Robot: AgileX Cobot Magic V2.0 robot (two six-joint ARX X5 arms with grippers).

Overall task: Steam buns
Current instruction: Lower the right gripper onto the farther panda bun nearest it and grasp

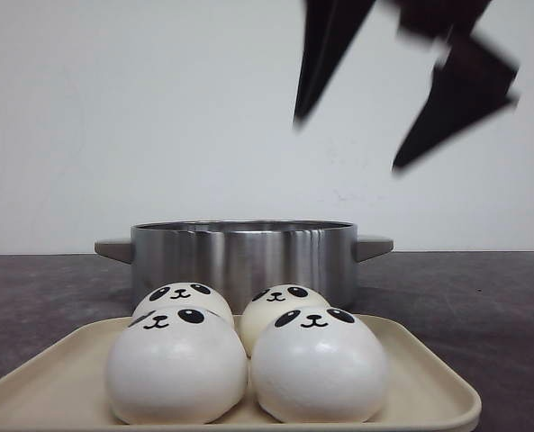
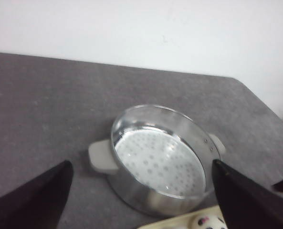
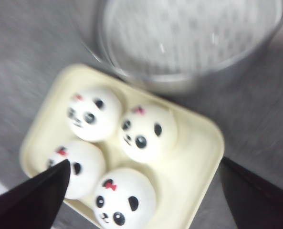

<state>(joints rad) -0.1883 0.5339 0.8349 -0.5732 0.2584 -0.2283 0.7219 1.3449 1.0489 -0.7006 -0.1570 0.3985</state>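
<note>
Several white panda-faced buns sit close together on a cream tray at the table's front. In the right wrist view the buns show small red bows, and the tray lies under my right gripper, which is open and empty above them. That gripper hangs blurred, high in the air at the upper right of the front view. My left gripper is open and empty, well above the steel steamer pot. One bun peeks in at that view's edge.
The steel steamer pot with grey side handles stands just behind the tray, its perforated floor bare. The dark grey tabletop runs out on both sides, with a white wall behind.
</note>
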